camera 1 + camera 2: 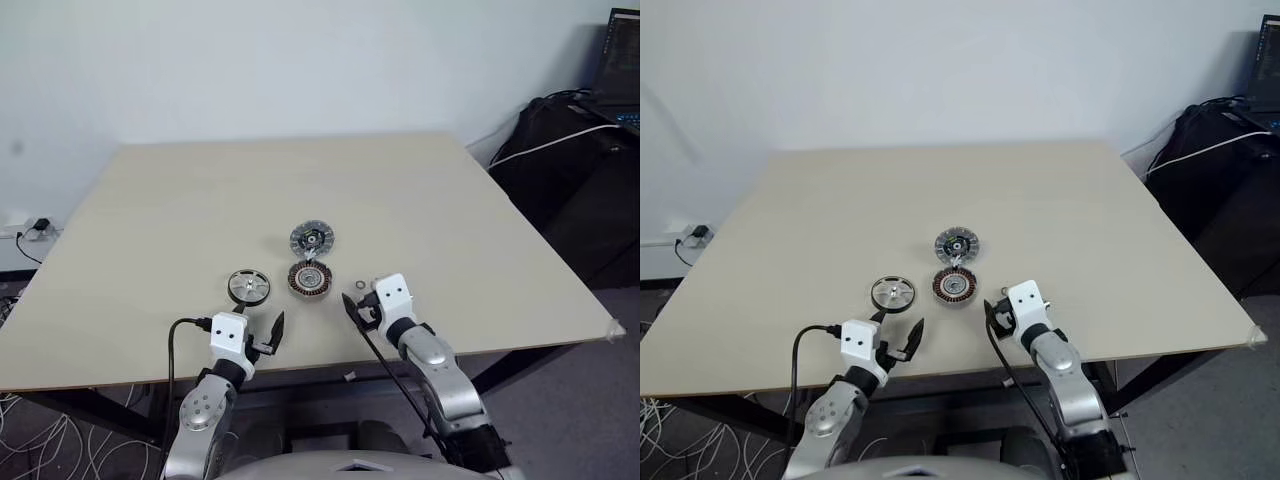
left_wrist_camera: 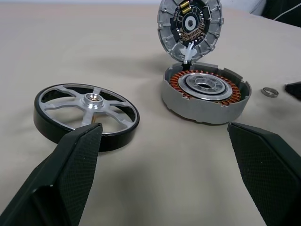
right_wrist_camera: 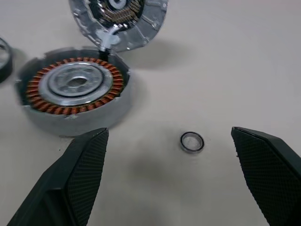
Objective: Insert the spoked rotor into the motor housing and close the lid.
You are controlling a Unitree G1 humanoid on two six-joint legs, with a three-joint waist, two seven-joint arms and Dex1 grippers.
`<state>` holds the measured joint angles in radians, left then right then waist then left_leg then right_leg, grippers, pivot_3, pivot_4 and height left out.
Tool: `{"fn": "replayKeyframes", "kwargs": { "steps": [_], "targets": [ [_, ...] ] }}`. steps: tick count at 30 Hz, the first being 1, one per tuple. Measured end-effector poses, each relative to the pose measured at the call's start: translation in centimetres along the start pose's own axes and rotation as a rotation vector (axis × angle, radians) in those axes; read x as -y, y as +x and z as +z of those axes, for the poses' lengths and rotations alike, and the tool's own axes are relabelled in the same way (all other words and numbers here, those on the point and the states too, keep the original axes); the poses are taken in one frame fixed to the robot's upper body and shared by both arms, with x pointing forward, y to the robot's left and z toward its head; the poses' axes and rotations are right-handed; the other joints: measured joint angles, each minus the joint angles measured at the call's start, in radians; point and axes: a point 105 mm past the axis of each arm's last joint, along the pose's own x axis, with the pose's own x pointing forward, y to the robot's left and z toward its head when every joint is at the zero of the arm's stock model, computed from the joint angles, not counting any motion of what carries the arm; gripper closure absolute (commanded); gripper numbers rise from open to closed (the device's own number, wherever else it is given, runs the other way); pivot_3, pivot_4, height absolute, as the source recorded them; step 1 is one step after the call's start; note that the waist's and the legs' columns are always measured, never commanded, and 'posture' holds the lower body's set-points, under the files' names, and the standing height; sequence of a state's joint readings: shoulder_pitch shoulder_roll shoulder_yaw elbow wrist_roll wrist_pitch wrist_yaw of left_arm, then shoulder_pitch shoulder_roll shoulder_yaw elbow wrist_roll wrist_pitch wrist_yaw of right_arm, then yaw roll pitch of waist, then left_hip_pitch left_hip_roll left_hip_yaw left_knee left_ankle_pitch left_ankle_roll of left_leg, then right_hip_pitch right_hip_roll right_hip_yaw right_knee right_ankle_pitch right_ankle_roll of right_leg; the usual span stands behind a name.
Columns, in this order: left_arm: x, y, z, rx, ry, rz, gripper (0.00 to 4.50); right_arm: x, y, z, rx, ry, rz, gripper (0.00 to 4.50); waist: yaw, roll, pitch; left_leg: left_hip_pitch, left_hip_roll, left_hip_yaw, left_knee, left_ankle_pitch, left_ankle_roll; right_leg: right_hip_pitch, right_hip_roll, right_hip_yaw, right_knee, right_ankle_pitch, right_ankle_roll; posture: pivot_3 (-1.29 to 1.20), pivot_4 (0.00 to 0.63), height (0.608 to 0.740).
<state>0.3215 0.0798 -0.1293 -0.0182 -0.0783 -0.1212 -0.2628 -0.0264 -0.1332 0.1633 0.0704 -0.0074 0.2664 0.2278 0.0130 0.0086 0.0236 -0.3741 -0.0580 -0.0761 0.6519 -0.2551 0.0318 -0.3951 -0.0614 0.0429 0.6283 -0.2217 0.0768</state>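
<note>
The spoked rotor, a silver wheel with a dark rim, lies flat on the table to the left of the motor housing. The housing shows its copper coils. The lid stands tilted open behind the housing, joined at the hinge, its segmented inside facing me. My left gripper is open just in front of the rotor and touches nothing. My right gripper is open to the right of the housing, with nothing held.
A tiny loose ring lies on the table between the right gripper's fingers, right of the housing. The beige table stretches bare behind the parts. Dark bags and a laptop stand off the table's right side.
</note>
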Motion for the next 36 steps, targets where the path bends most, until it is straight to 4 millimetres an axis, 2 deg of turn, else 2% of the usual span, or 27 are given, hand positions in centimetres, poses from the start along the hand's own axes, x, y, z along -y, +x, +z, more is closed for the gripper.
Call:
{"fn": "replayKeyframes", "kwargs": {
  "steps": [5,11,23,26,34,36],
  "targets": [
    [0.0,0.0,0.0,0.001,0.000,0.001,0.00,0.5,1.9,-0.9,-0.061,0.028,-0.015,0.02,-0.001,0.000,0.000,0.001,0.000,0.000,0.000,0.000,0.000,0.000,0.000,0.000,0.000,0.000,0.000,0.00,0.000,0.740],
    [0.0,0.0,0.0,0.002,0.000,0.001,0.00,1.4,3.3,-1.6,-0.105,0.039,-0.029,0.02,-0.006,0.002,-0.001,0.001,0.000,0.000,0.000,0.000,0.000,0.000,0.000,0.001,0.000,0.002,-0.003,0.00,0.000,0.740],
    [0.0,0.0,0.1,0.004,0.000,0.001,0.00,1.2,4.6,-1.5,-0.115,0.044,-0.017,0.02,-0.029,0.003,-0.002,0.005,0.000,0.001,-0.001,0.000,0.000,0.003,0.001,0.002,0.001,0.001,-0.001,0.00,0.000,0.740],
    [0.0,0.0,0.1,0.005,0.001,0.000,0.00,0.9,4.7,-1.5,-0.114,0.046,-0.007,0.63,-0.032,0.004,-0.002,0.005,0.000,0.001,-0.001,0.000,0.000,0.003,0.001,0.002,0.001,0.001,-0.001,0.00,0.000,0.740],
    [0.0,0.0,0.2,0.015,0.005,0.000,0.00,0.3,4.8,-1.5,-0.113,0.053,0.009,3.15,-0.032,0.004,-0.002,0.005,0.000,0.001,-0.001,0.000,0.000,0.003,0.000,0.002,0.001,0.001,-0.001,0.00,0.000,0.740],
    [0.0,0.0,0.2,0.015,0.005,-0.001,0.00,0.2,4.7,-1.5,-0.111,0.055,0.009,3.15,-0.032,0.004,-0.002,0.005,0.000,0.001,-0.001,0.000,0.000,0.003,0.000,0.002,0.001,0.001,-0.001,0.00,0.000,0.740]
  ]
}}
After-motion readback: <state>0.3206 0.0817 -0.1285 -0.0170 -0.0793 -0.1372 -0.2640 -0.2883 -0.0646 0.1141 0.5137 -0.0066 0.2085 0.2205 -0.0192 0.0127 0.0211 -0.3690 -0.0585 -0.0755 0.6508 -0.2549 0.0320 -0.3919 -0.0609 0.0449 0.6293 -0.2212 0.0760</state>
